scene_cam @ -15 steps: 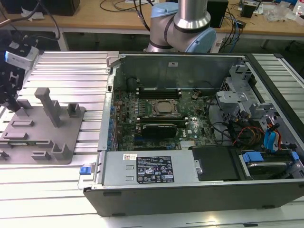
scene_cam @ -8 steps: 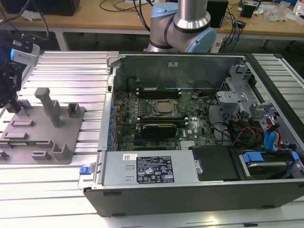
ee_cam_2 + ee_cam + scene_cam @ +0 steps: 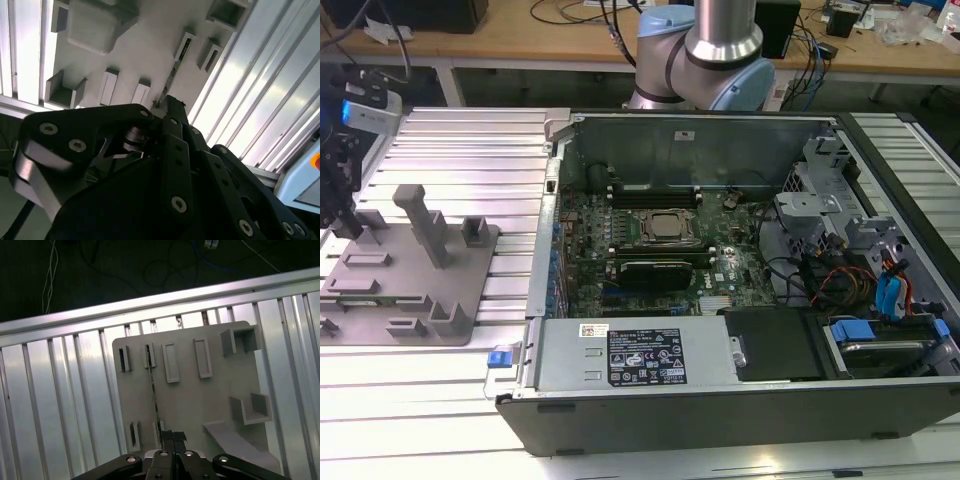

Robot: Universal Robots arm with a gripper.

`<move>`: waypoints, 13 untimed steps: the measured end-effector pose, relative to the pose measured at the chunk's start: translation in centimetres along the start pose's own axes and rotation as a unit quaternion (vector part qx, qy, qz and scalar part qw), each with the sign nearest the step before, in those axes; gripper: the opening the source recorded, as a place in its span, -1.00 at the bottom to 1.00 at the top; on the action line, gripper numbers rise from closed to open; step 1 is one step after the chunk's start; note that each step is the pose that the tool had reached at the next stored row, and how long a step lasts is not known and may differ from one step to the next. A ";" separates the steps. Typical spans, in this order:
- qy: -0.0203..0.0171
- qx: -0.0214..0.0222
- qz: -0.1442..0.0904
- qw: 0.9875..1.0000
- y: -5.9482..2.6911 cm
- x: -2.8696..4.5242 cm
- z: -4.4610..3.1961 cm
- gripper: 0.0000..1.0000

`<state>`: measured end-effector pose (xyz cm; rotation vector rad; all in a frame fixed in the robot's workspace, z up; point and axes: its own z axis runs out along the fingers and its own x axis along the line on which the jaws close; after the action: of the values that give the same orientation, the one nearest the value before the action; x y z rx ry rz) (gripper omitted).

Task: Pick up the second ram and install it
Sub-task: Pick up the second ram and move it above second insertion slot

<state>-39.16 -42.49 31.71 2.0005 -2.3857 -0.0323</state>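
The second ram (image 3: 153, 390) shows edge-on as a thin dark strip standing across the slots of the grey fixture plate (image 3: 200, 405). The same ram (image 3: 173, 70) runs down to the fingertips in the second wrist view. My gripper (image 3: 173, 436) hangs over the near end of the strip, its black fingers (image 3: 167, 436) drawn together on nothing. In the exterior view the gripper (image 3: 342, 215) sits low over the fixture plate (image 3: 410, 275) at the view's far left, away from the open computer case (image 3: 620, 355).
The case's motherboard carries a silver processor (image 3: 666, 228) and black memory slots (image 3: 655, 190). Cables and drive bays (image 3: 860, 280) crowd the exterior view's right. Grey posts (image 3: 425, 222) rise from the fixture plate. Ribbed aluminium table (image 3: 450, 150) surrounds everything.
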 end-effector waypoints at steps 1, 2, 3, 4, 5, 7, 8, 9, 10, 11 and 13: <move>0.000 0.000 0.000 1.000 0.19 0.04 0.04 -0.84; 0.000 0.000 0.000 1.000 0.44 0.09 0.12 -0.84; 0.000 0.000 0.000 1.000 0.47 0.10 0.47 -0.84; 0.000 0.000 0.000 1.000 0.51 0.10 0.77 -0.84; 0.000 0.000 0.000 1.000 0.53 0.10 0.91 -0.84; 0.000 0.000 0.000 1.000 0.57 0.11 1.17 -0.84; 0.000 0.000 0.000 1.000 0.58 0.11 1.32 -0.84; 0.000 0.000 0.000 1.000 0.60 0.11 1.43 -0.84; 0.000 0.000 0.000 1.000 0.61 0.12 1.48 -0.84; 0.000 0.000 0.000 1.000 0.64 0.12 1.53 -0.84; 0.000 0.000 0.000 1.000 0.79 0.14 1.71 -0.84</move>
<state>-40.02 -42.49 30.03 2.0007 -2.3857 -0.0321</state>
